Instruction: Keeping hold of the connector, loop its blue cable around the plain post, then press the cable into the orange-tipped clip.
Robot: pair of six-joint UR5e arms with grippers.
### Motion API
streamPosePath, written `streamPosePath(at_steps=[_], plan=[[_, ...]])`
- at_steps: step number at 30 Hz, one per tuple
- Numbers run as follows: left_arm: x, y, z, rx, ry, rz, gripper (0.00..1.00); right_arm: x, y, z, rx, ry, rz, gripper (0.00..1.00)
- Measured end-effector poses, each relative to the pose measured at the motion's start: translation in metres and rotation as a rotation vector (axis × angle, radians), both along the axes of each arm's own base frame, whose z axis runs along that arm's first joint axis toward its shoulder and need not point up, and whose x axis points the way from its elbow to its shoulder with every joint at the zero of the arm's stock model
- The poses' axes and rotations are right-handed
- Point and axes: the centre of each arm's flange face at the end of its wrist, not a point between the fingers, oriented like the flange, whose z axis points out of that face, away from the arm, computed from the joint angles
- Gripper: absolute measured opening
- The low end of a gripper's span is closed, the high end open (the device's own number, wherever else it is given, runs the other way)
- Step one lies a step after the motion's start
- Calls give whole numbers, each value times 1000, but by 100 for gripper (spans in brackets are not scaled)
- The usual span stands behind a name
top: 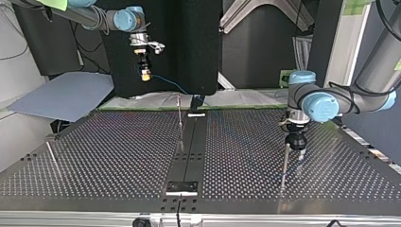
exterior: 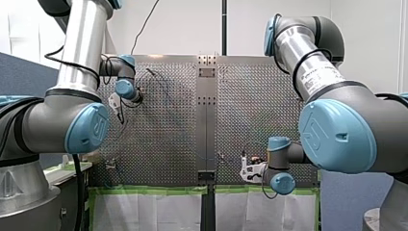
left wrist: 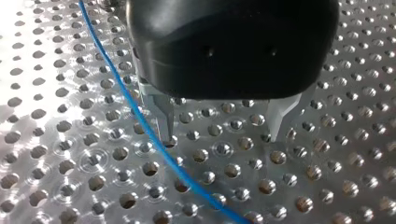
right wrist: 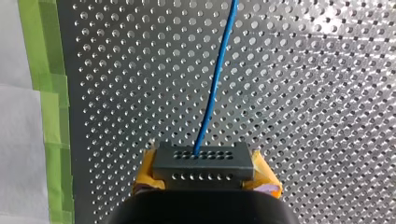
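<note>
Right tool [right wrist: 205, 175] tight on connector [right wrist: 203, 158], long axis crosswise, blue cable [right wrist: 217, 79] straight ahead; left tool [left wrist: 222, 135] agape.

Perforated metal table [top: 118, 156], dark strip [top: 189, 151] running down frame centre. Thin post [top: 180, 125] upright beside strip, upper centre. Second post [top: 284, 163] right of centre. Green tape [top: 142, 108] along far edge.

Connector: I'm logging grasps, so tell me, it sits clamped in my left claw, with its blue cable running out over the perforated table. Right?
Not quite: it is my right claw that clamps the connector, between yellow pads, as the right wrist view shows. Its blue cable does run out over the perforated table.
</note>
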Motion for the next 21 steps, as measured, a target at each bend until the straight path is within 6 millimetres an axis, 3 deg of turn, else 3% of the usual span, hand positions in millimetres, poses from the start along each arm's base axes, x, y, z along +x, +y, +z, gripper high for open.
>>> streamPosePath(at_steps=[8,21], plan=[[-14,4,-6,-82,37,4,100,1,0,0,-4,-4,6,0],[-49,6,7,-177,33,-12,100,1,0,1,-5,-9,7,0]])
